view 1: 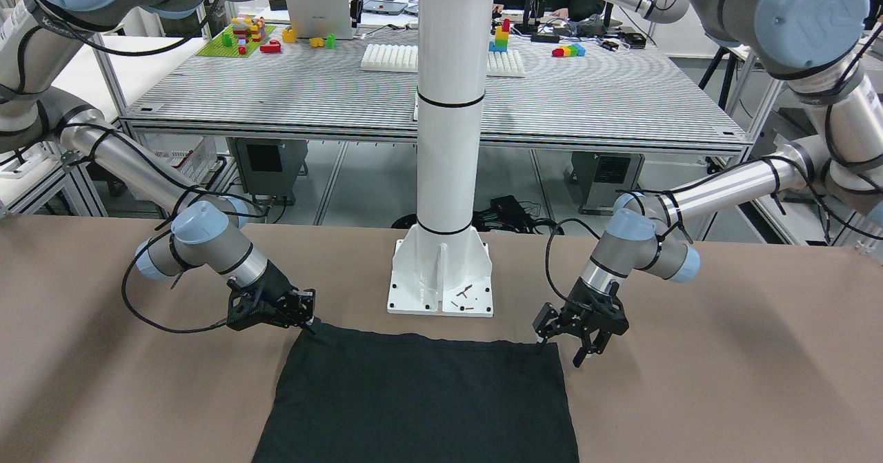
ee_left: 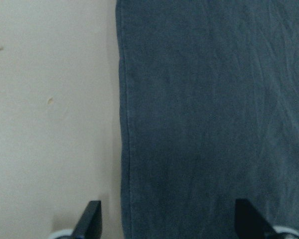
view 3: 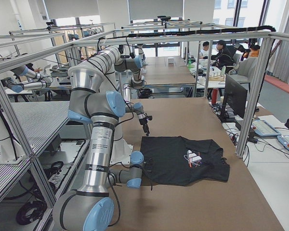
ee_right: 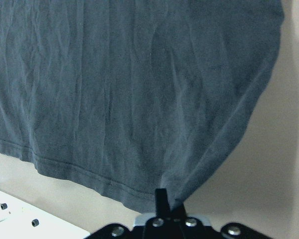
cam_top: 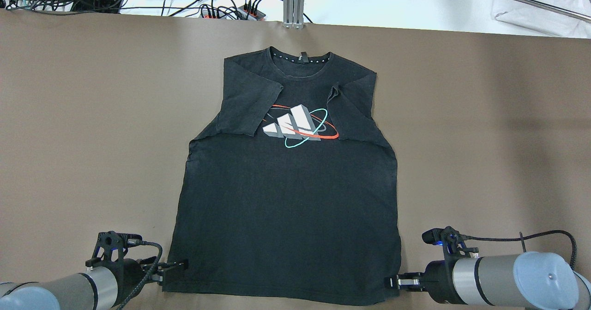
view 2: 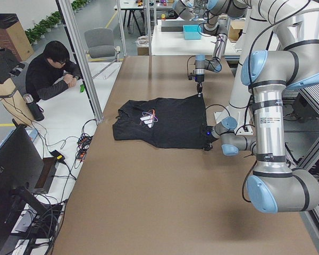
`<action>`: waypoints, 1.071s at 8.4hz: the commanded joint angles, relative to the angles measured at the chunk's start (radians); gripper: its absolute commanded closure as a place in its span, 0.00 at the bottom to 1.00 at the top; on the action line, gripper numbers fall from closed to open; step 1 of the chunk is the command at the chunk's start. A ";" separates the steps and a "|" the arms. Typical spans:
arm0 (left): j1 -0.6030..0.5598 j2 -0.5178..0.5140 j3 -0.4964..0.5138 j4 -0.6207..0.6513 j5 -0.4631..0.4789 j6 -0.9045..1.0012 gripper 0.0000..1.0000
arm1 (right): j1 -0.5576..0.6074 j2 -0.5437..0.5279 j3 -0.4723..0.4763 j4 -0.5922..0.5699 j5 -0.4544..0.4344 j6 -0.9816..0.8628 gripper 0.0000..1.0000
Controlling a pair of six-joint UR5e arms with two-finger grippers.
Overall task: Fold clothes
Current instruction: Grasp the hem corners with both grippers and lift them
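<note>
Left tool (view 1: 559,350): fingers apart, astride the shirt (cam_top: 286,199) hem.
Right tool (view 1: 310,319): clamped on shirt corner.
Between tools: white pillar base (view 1: 441,280).
Print (cam_top: 299,126): three grey bars, teal and red rings.

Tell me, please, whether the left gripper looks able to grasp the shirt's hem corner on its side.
Probably yes: the left gripper is open, its fingers straddling the shirt's side edge near the hem, with nothing between them and the fabric.

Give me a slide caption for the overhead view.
Black T-shirt, sleeves folded in, flat on the brown table; left claw open at one hem corner, right claw pinching the other.
</note>
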 commanded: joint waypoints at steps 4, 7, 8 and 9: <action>0.067 -0.002 0.024 -0.007 0.059 -0.007 0.06 | 0.000 0.005 -0.005 0.000 -0.002 0.000 1.00; 0.075 -0.006 0.026 0.016 0.071 -0.007 0.24 | 0.005 0.003 -0.005 0.000 0.000 0.000 1.00; 0.077 -0.006 0.027 0.016 0.071 -0.007 0.41 | 0.006 0.003 -0.005 0.000 0.000 0.000 1.00; 0.083 -0.008 0.032 0.016 0.072 -0.007 0.53 | 0.006 0.003 -0.005 0.000 0.000 0.000 1.00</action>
